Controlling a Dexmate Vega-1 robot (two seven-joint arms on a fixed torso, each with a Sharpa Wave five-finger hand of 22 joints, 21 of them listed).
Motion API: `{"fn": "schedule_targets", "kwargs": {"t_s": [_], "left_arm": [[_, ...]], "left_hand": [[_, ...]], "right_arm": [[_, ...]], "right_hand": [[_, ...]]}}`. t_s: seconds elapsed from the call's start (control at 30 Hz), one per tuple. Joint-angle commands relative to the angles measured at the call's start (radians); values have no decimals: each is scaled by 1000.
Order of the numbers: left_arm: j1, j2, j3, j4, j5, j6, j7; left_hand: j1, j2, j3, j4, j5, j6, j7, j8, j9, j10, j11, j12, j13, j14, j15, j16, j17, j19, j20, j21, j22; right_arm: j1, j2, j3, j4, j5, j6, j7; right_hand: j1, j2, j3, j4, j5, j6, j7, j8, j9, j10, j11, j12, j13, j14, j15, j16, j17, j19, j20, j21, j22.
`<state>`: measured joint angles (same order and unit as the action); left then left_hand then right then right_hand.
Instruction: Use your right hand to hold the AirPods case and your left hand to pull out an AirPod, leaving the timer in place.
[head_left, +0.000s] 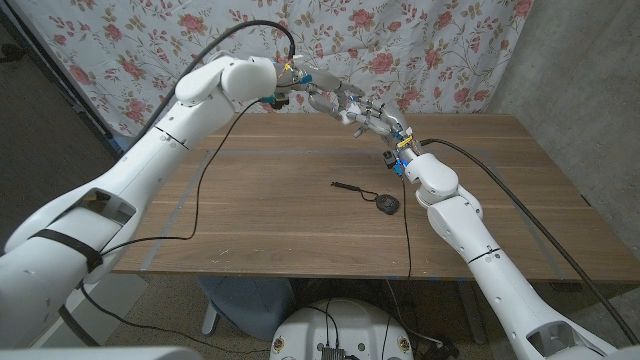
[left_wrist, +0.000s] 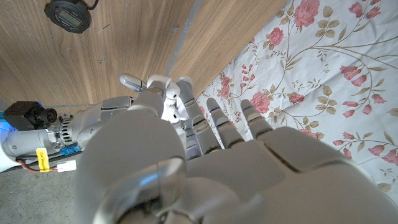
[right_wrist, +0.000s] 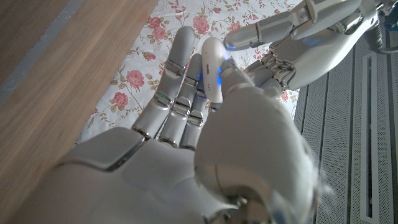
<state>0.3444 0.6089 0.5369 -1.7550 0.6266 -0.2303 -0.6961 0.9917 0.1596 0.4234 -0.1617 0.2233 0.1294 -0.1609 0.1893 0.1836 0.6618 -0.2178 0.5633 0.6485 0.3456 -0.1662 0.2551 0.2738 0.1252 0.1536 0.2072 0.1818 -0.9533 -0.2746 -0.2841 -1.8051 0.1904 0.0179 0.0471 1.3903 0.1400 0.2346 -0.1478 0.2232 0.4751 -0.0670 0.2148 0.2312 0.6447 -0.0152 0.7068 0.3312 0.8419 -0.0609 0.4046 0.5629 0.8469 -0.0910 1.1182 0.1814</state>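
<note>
Both hands meet in the air over the table's far side. My right hand (head_left: 388, 128) grips the white AirPods case (right_wrist: 212, 65), which stands up between its thumb and fingers. My left hand (head_left: 335, 100) reaches in from the other side, its fingers (right_wrist: 249, 35) touching the top of the case. In the left wrist view a white AirPod (left_wrist: 175, 101) shows at the case's open top, just past my left hand (left_wrist: 186, 162); I cannot tell whether the fingers pinch it. The black round timer (head_left: 386, 203) lies on the table, apart from both hands, and is also in the left wrist view as the timer (left_wrist: 68, 14).
The timer's black cord (head_left: 350, 187) trails off to its left on the wooden table (head_left: 260, 220). A floral curtain (head_left: 420, 40) hangs right behind the table's far edge. A black cable (head_left: 200, 190) from my left arm droops over the table's left part.
</note>
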Motion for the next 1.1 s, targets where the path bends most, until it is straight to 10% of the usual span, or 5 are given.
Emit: {"fn": "schedule_targets", "kwargs": {"t_s": [0.03, 1.1], "left_arm": [[5, -4, 3, 2, 6, -5, 18], [56, 2, -25, -7, 20, -4, 125]], "left_hand": [[22, -1, 5, -13, 7, 6, -3, 4, 4, 13, -2, 11, 9, 14, -12, 4, 2, 7, 5, 6, 1], [50, 8, -16, 2, -4, 49, 9, 10, 5, 51, -2, 71, 47, 73, -34, 50, 41, 37, -6, 10, 0]], "right_arm": [[-6, -2, 4, -4, 6, 5, 3], [0, 2, -3, -3, 18, -8, 9]], "right_hand": [[14, 0, 1, -5, 3, 8, -2, -2, 1, 131, -122, 2, 42, 53, -174, 1, 6, -130, -108, 5, 2], [16, 0, 2, -5, 3, 11, -1, -2, 1, 133, -121, -2, 44, 54, -174, -1, 10, -142, -107, 23, 1]]}}
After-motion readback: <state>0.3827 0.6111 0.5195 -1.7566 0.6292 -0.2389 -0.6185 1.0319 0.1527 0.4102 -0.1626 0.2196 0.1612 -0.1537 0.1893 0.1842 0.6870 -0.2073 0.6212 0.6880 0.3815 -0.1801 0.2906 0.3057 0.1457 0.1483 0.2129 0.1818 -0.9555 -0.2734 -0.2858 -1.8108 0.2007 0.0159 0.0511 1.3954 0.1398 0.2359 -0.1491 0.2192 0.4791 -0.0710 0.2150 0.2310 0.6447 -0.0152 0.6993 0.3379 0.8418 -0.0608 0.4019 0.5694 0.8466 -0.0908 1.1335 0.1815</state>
